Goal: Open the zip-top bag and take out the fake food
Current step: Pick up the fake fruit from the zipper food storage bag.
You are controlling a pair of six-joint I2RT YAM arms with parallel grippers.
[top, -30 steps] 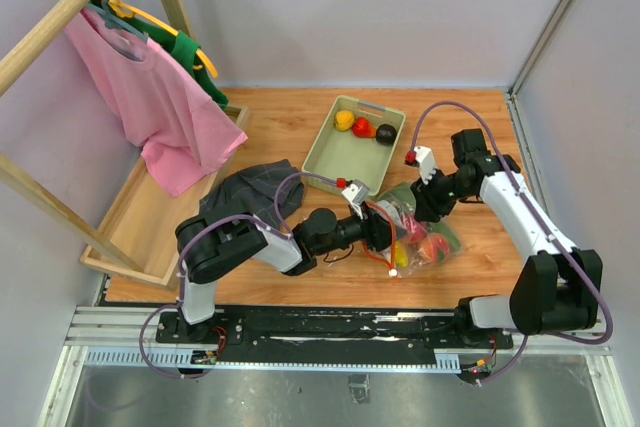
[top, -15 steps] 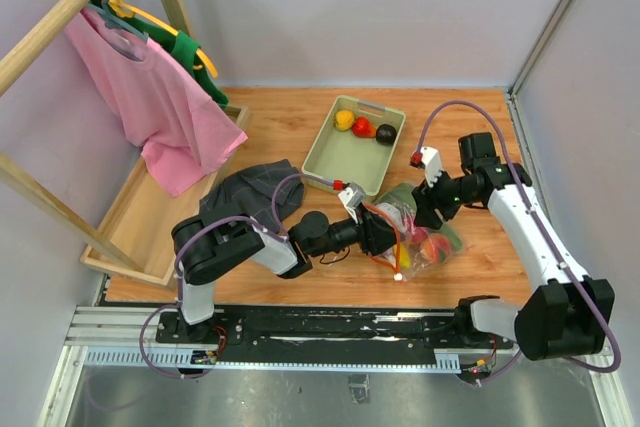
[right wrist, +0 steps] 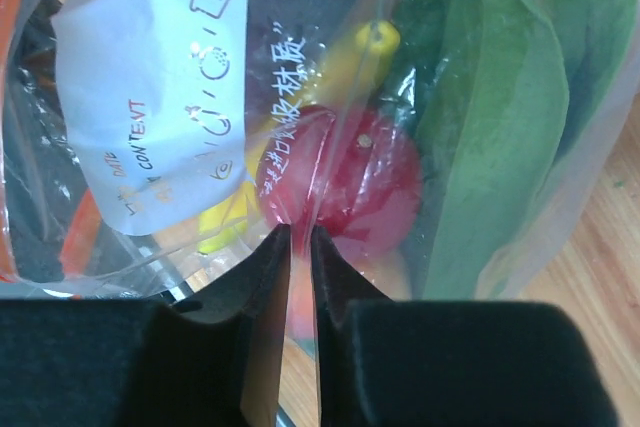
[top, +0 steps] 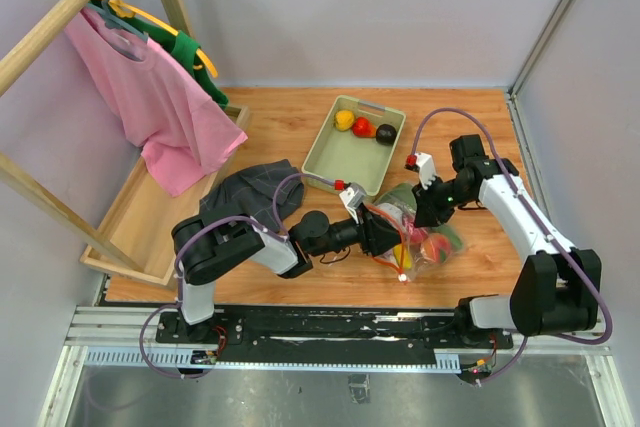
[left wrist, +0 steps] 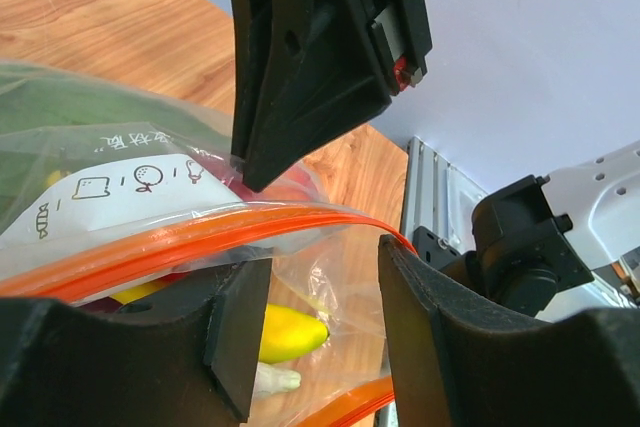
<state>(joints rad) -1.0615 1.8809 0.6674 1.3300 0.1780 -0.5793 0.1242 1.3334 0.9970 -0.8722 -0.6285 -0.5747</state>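
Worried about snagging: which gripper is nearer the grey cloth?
Left: the left gripper sits right of the grey cloth at the zip-top bag; the right gripper lies farther right.

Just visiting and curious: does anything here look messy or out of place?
The dark grey garment lies crumpled on the table beside the wooden tray, while the pink shirt hangs neatly. The zip-top bag is scrunched, but nothing looks spilled.

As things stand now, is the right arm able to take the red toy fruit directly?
Probably not. The red toy fruit lies inside the zip-top bag. The right fingers seem to pinch its clear plastic, so the film stands between them and the fruit.
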